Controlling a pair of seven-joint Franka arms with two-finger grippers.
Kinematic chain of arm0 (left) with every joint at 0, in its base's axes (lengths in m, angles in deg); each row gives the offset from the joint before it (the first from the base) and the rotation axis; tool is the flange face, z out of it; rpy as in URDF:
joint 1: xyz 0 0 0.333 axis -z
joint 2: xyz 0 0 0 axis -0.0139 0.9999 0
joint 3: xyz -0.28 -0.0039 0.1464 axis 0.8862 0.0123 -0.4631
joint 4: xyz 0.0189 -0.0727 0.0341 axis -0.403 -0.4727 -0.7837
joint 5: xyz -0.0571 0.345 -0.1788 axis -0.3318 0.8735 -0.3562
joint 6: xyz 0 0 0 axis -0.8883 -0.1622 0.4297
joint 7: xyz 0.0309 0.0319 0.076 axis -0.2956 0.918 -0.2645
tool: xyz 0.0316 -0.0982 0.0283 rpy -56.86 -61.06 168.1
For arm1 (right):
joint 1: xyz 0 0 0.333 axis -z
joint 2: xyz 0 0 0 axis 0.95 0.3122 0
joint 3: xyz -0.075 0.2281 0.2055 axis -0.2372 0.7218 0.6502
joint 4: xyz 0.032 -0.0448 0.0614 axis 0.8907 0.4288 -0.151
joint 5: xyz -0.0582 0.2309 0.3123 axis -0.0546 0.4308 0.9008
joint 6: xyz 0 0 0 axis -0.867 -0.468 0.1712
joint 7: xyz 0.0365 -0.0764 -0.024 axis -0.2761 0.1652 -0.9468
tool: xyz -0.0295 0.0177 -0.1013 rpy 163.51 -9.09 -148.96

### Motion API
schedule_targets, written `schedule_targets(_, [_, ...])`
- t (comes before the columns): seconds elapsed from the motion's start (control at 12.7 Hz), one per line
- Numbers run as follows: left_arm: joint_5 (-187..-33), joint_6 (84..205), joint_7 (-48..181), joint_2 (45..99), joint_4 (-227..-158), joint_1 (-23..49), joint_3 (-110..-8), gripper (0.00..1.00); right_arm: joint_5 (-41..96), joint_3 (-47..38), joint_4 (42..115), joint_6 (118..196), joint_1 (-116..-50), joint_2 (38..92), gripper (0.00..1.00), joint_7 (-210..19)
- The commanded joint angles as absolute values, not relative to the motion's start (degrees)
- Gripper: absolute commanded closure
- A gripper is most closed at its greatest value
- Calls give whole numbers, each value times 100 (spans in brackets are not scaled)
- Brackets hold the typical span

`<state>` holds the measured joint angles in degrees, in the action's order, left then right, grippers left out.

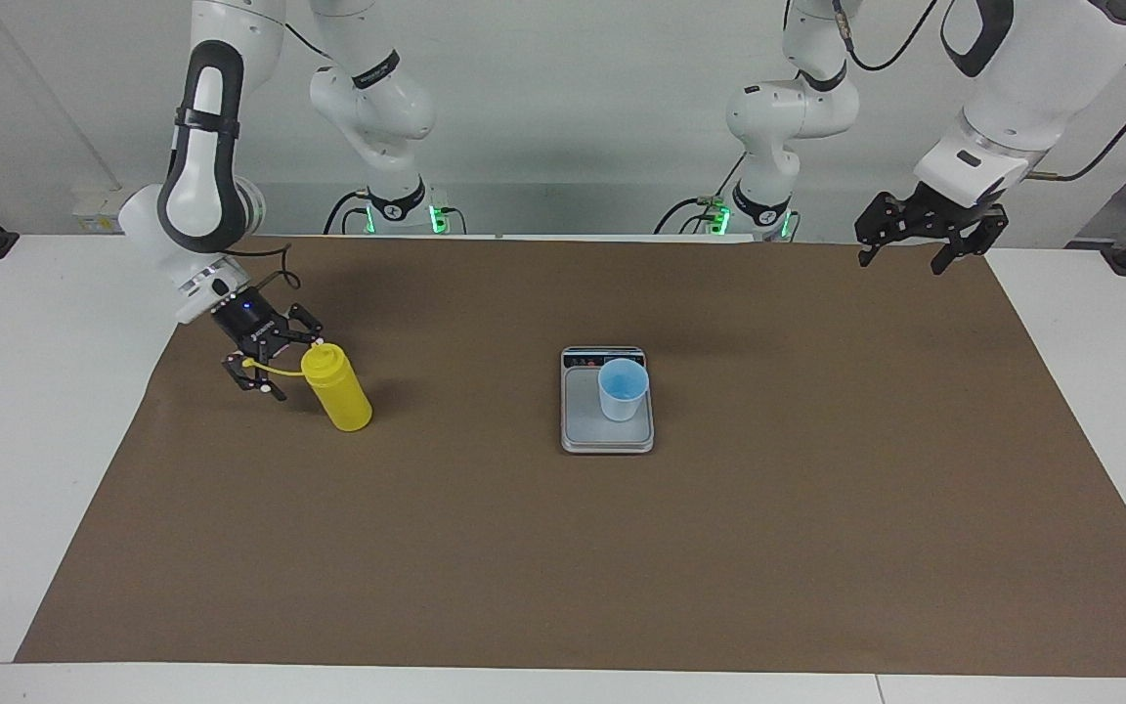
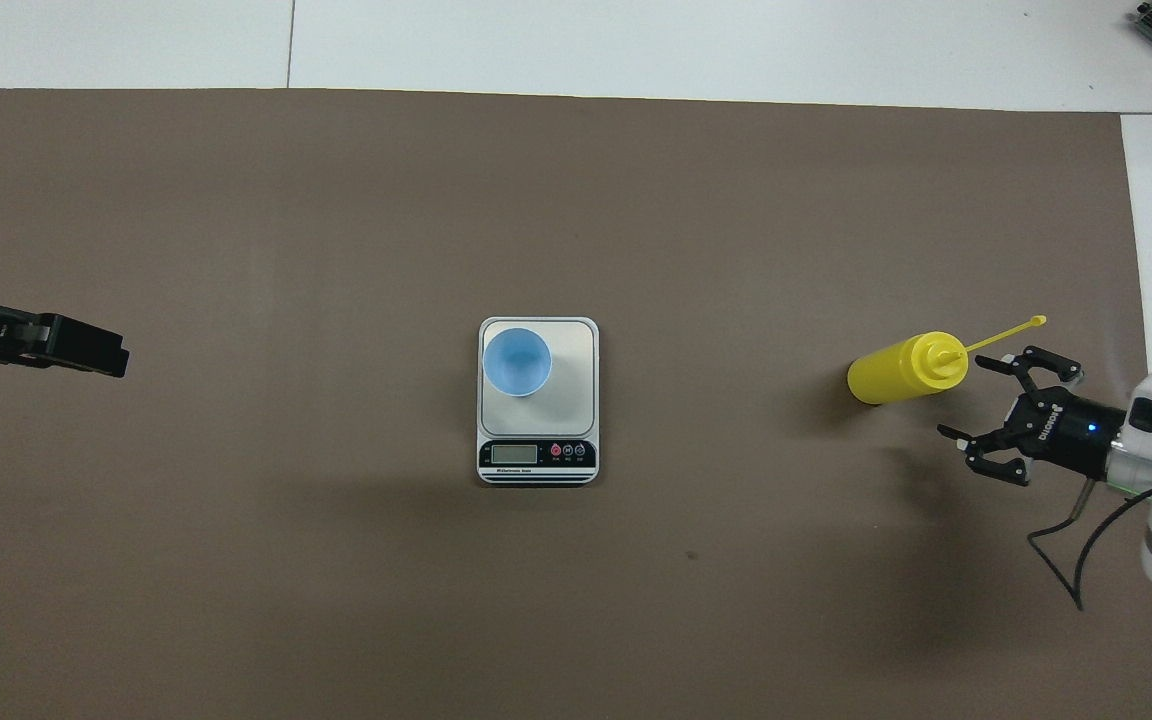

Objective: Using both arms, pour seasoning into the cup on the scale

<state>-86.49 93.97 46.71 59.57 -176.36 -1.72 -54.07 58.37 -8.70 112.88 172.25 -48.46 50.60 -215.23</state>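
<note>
Beside the right end effector (image 1: 267, 363), fingers apart, the squeeze bottle (image 1: 337, 389) looks light, probably soft; grip mid-body.

Scale (image 2: 537, 400) display digits illegible

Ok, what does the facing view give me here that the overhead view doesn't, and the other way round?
Facing view only: more of both arms, and the left hand waiting open, raised over the mat at the left arm's end.
Overhead view only: bare mat between the right hand and the seasoning bottle, so no contact.
Both: the bottle standing on the mat, the cup on the scale, the right hand open beside the bottle.
</note>
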Motion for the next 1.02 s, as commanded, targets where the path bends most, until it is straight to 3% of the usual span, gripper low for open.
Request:
schedule_targets(0.0, [-8746, 9453, 4664, 5766, -17857, -219, -5416, 0, 5043, -909, 11143, 16889, -4553, 4918, 0, -21400])
schedule_targets(0.47, [-8746, 9453, 4664, 5766, -17857, -219, -5416, 0, 3090, -866, 10202, 16449, -4438, 4726, 0, -19180])
schedule_targets(0.71, [-8746, 9453, 4664, 5766, -17857, -219, -5416, 0, 1792, -830, 9965, 16257, -4815, 4242, 0, -17091])
schedule_targets(0.94, [-8746, 9453, 4664, 5766, -17857, -219, -5416, 0, 894, -813, 9385, 15580, -5272, 4171, 0, -14649])
